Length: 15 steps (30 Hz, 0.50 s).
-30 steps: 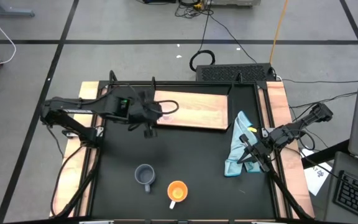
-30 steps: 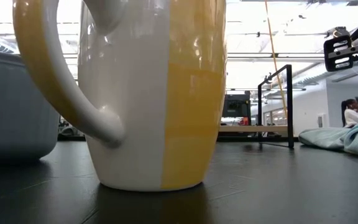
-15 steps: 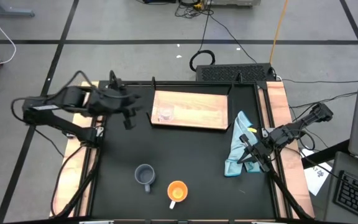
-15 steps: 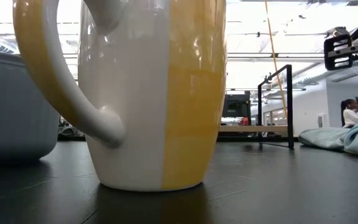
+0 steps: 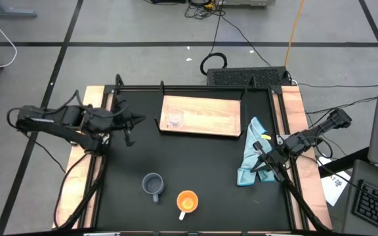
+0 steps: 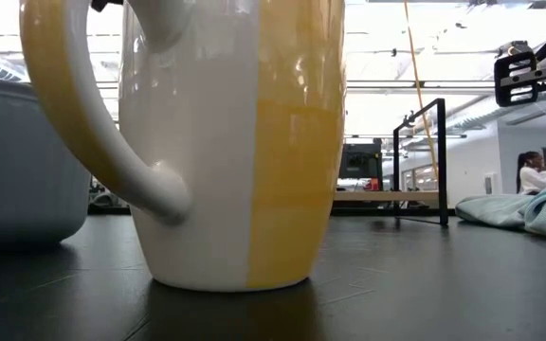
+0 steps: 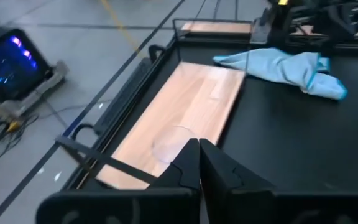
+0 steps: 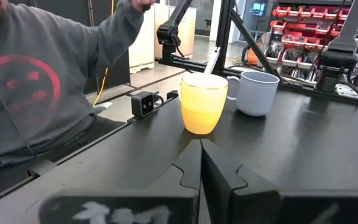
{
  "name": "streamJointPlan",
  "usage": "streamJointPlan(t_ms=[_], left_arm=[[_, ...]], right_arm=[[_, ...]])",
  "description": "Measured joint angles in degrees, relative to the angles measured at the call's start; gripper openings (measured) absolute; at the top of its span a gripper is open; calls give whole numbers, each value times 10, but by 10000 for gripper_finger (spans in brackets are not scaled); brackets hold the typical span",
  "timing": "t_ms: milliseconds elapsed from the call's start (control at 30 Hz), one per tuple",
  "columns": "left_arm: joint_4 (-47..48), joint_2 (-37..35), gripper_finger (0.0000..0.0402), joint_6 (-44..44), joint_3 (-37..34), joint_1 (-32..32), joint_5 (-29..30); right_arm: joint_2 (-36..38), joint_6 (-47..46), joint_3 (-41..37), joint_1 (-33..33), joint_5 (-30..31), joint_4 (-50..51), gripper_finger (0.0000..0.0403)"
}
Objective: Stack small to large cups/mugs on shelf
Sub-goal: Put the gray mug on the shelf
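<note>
Your left pincer point(image 5: 128, 128) hangs over the desk's point(image 5: 195, 167) left edge, just left of the shelf point(image 5: 202, 116), fingers pressed together on nothing. The clear glass cup point(image 5: 174, 120) stands upright on the shelf's left end, apart from that pincer; your left wrist view shows it faintly on the wood beyond the closed fingertips point(image 7: 199, 163).

Your right pincer point(image 5: 262, 162) sits at the desk's right side, over the light-blue cloth point(image 5: 251, 154), fingers pressed together; whether it touches the cloth, you cannot tell.

The blue-grey mug point(image 5: 153, 185) and the orange mug point(image 5: 187, 202) stand upright on the near part of the desk, side by side, close but apart, well away from the shelf. A person in a grey sweatshirt point(image 8: 36, 81) shows beyond the desk in the right wrist view.
</note>
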State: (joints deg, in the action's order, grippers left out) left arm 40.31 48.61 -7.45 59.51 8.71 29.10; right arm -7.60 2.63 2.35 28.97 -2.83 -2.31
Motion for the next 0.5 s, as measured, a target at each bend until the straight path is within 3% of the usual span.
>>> streamJointPlan(t_ms=[267, 500], left_arm=[[-217, -140, 2, 21, -208, 40, -6], [-312, -218, 1, 9, -361, 57, -2]], right_arm=[[0, -21, 0, 0, 0, -11, 0], [0, -19, 0, 0, 0, -34, 0]])
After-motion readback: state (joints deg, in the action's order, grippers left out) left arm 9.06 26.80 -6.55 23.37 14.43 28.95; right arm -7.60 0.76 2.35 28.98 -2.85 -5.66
